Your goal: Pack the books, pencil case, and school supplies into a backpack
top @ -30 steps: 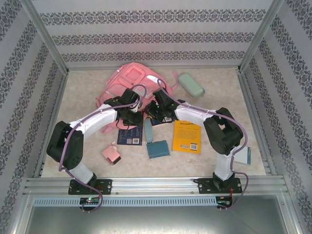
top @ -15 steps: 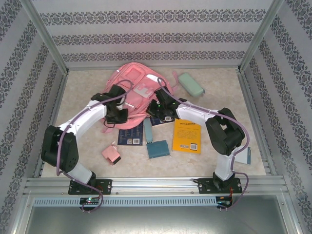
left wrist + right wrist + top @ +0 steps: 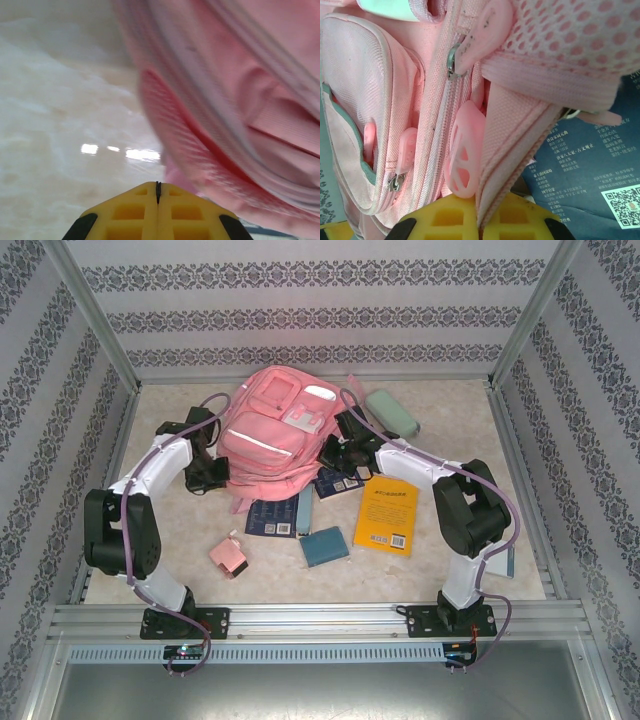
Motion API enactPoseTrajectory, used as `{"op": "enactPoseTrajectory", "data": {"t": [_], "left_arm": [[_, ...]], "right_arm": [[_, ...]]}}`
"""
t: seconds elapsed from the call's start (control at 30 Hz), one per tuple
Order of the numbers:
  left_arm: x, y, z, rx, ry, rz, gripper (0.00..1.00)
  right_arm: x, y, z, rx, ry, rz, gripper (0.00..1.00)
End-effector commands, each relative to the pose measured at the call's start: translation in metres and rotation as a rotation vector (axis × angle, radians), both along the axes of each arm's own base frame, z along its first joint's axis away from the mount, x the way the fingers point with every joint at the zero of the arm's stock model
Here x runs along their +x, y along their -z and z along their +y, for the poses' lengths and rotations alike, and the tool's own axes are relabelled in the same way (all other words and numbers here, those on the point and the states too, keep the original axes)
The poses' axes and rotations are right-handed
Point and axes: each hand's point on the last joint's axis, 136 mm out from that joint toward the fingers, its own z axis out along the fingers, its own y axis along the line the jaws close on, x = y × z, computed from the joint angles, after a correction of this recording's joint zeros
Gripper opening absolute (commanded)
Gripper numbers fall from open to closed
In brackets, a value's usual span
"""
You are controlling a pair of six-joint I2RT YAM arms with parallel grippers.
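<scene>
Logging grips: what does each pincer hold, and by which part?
The right pincer pinches the backpack by a pink fabric strip beside its zipper; left pincer is shut, empty.

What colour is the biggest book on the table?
The book is yellow-orange, with small dark print on its cover. The top view shows it best.

The left arm [image 3: 150, 472] and the right arm [image 3: 415, 459] are made of white tubes with big round black joints. A thin purple cable [image 3: 124, 540] loops along each arm down to black bases [image 3: 185, 622] at the bottom of the frame. The left gripper [image 3: 158, 186] and right gripper [image 3: 479, 222] have yellow fingers with square holes and black edges.
</scene>
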Motion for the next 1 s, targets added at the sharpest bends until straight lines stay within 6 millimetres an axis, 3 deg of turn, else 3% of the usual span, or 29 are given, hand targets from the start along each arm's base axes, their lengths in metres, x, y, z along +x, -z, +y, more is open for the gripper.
{"op": "enactPoseTrajectory", "data": {"t": [0.0, 0.07, 0.17, 0.33, 0.63, 0.97], "left_arm": [[0.005, -0.025, -0.052, -0.2, 0.071, -0.096, 0.06], [0.004, -0.037, -0.077, -0.259, 0.089, -0.14, 0.15], [0.003, -0.049, -0.11, -0.318, 0.112, -0.184, 0.19], [0.007, -0.053, -0.149, -0.441, 0.077, -0.201, 0.36], [0.013, -0.027, -0.163, -0.559, -0.081, -0.175, 0.4], [0.015, -0.008, -0.17, -0.556, -0.101, -0.138, 0.37]], "right_arm": [[0.017, -0.023, -0.004, 0.0, 0.011, -0.081, 0.0], [0.015, -0.02, -0.001, -0.003, 0.003, -0.077, 0.0], [0.012, -0.016, 0.002, -0.009, -0.007, -0.07, 0.0], [0.007, -0.009, 0.006, -0.008, -0.02, -0.057, 0.0], [0.003, -0.008, 0.009, -0.007, -0.029, -0.055, 0.0], [-0.001, -0.006, 0.012, -0.007, -0.033, -0.051, 0.0]]}}
